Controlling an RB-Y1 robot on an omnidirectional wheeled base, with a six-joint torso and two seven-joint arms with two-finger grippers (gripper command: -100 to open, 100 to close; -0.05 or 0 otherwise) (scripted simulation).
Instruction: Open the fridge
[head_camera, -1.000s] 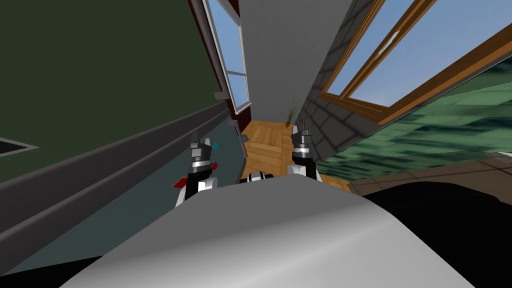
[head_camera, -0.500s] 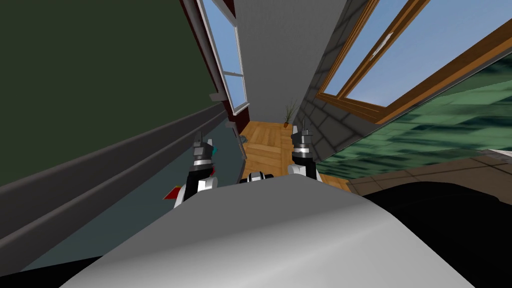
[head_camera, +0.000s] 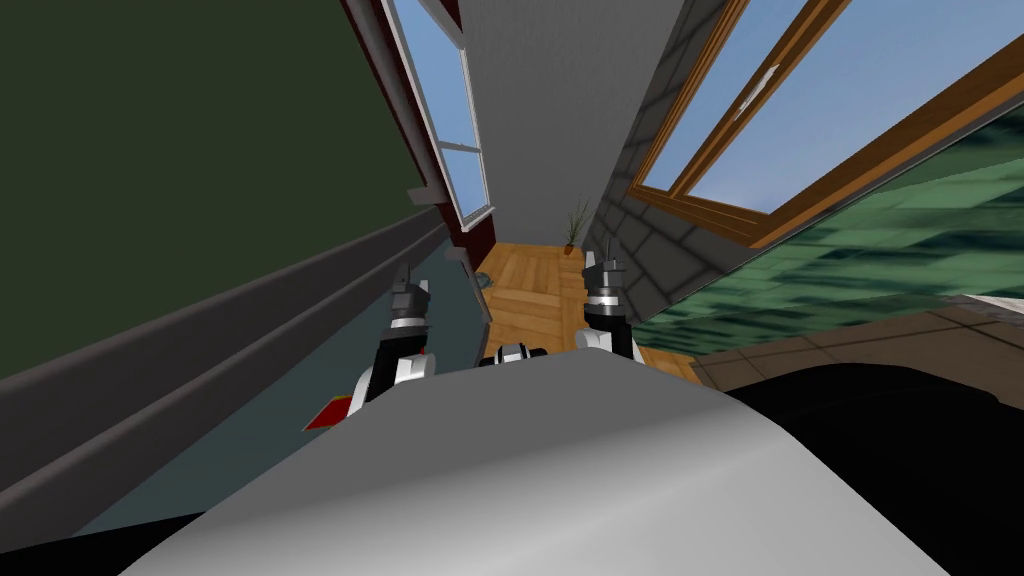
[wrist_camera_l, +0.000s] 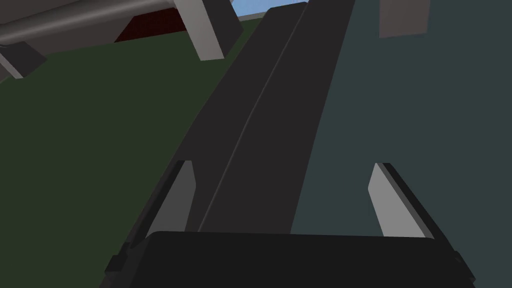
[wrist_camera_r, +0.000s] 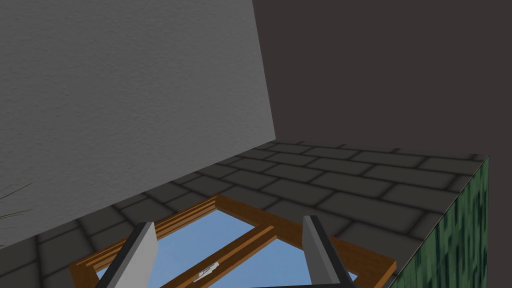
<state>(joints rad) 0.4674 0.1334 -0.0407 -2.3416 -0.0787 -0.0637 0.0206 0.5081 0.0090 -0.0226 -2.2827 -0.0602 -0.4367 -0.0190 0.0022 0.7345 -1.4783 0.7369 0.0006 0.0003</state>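
The fridge (head_camera: 150, 200) takes up the robot's left side as a broad, dark green face. Along its lower edge runs a long dark grey band (head_camera: 200, 350), and a slate-grey panel (head_camera: 250, 430) lies below that.

The left gripper (head_camera: 404, 272) is held out close to this front. In the left wrist view the same gripper (wrist_camera_l: 282, 167) has its two fingers spread wide with nothing between the blades. One finger lies over the green face at the band's edge and the other over the slate panel, so the dark grey band (wrist_camera_l: 260, 125) runs up between them. Whether the blades touch the surface cannot be told.

Further ahead, well apart from the fingers, a lighter grey bar (wrist_camera_l: 85, 22) sits on blocky brackets.

The right gripper (head_camera: 603, 258) is raised beside the left one, its fingers (wrist_camera_r: 145, 250) likewise wide apart and holding nothing.

At the far end of the wooden floor (head_camera: 530, 290) stands a small thin-leaved plant (head_camera: 575, 222); its pot is too small to make out.
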